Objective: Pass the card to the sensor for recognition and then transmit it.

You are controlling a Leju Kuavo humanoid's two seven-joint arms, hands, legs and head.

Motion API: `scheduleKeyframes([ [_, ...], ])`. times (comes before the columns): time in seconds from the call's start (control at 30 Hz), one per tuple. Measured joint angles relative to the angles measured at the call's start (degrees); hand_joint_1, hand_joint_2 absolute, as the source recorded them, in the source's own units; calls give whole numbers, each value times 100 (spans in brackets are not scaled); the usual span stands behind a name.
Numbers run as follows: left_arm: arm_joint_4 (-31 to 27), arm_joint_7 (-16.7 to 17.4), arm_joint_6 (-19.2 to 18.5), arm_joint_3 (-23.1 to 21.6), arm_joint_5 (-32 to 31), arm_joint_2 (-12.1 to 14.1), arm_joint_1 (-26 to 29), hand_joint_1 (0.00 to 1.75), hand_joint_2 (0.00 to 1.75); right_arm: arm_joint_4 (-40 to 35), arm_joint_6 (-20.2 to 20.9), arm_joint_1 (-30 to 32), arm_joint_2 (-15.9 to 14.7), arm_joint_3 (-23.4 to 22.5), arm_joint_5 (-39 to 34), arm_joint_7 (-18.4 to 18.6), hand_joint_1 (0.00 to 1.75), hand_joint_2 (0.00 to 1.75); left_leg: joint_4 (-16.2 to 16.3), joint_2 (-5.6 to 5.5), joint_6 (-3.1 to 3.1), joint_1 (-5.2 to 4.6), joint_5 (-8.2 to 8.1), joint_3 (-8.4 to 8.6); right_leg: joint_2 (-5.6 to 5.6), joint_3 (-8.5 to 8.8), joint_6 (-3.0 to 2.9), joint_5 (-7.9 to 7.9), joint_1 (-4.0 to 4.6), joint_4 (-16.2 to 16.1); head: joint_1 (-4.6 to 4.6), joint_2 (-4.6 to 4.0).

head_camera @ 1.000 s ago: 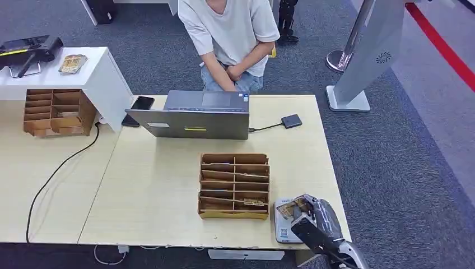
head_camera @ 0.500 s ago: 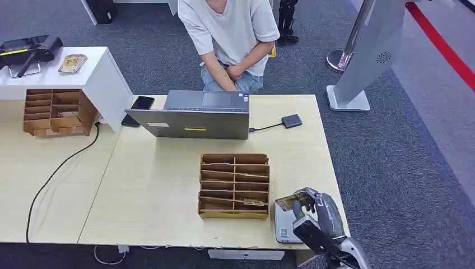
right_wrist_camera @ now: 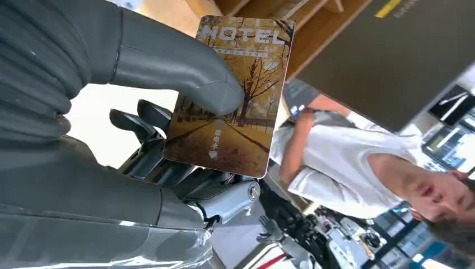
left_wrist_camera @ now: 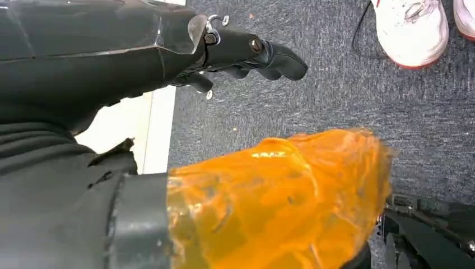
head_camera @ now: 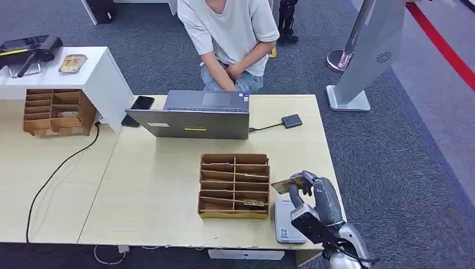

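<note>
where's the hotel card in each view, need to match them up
Head view: card near the table's front right corner, pinched by the right hand.
Right wrist view: card at picture centre, under the thumb.
Left wrist view: not in it.
Shared landmark: the laptop.

Even, bright overhead light leaves only soft shadows around the laptop point(head_camera: 193, 115), while the left wrist view's orange shape point(left_wrist_camera: 274, 204) up close is blurred.

High head view, close wrist views
</note>
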Motion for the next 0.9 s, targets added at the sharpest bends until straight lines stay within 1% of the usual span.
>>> scheduleKeyframes([
  [0.47,0,39,-7,-2,-57,0,-3,0,0,-57,28,-778,129,345,-2,44,175,175,0,0,0,0,2,1,0,0,0,0,0,2,2,0],
  [0.67,0,42,-13,-11,-111,0,-4,0,0,-35,13,-1138,249,487,-66,107,175,175,0,-1,0,0,2,1,0,0,0,0,0,2,0,0],
  [0.77,0,42,-26,-15,-140,2,-5,0,0,18,-61,-1315,332,535,-77,142,175,175,0,0,0,0,3,0,1,-1,0,0,0,3,0,0],
  [0.9,0,46,-61,-37,-162,2,-8,0,0,133,-293,-1593,463,608,7,256,175,175,0,0,0,0,3,0,0,-1,0,0,0,4,2,0],
])
